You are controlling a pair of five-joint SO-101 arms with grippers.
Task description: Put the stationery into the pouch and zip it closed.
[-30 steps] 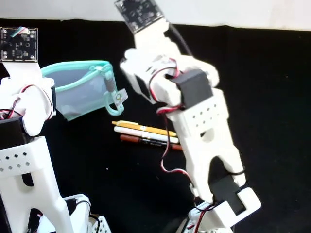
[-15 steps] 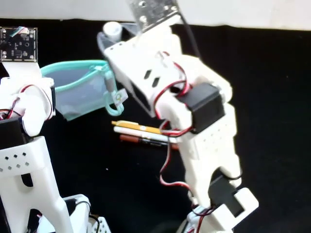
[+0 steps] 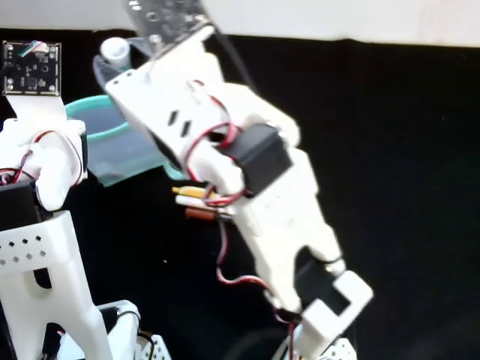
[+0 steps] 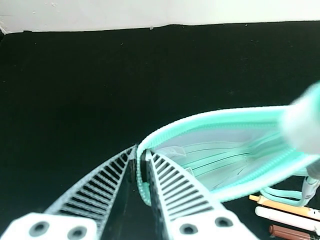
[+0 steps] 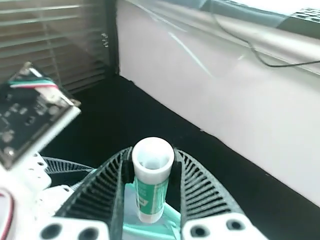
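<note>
1 glue stick [image 5: 150, 192] in R gripper [image 5: 151, 159], L gripper [image 4: 141, 151] pinching pouch [image 4: 220, 115] rim.

I'm looking down at a table [image 3: 420, 150] that's wearing a plain black cover, and it's running back to a white wall [image 3: 337, 19] along the far edge. Three pens are lying flat on the black, side by side and parallel, pretty much touching each other. The yellow pen [image 3: 187, 192] is sitting farthest back, the white pen [image 3: 198, 202] is lying in the middle, and the brown pen [image 3: 199, 214] is resting nearest the front. In the high view I'm only getting one end of each, the rest is being hidden.
</note>
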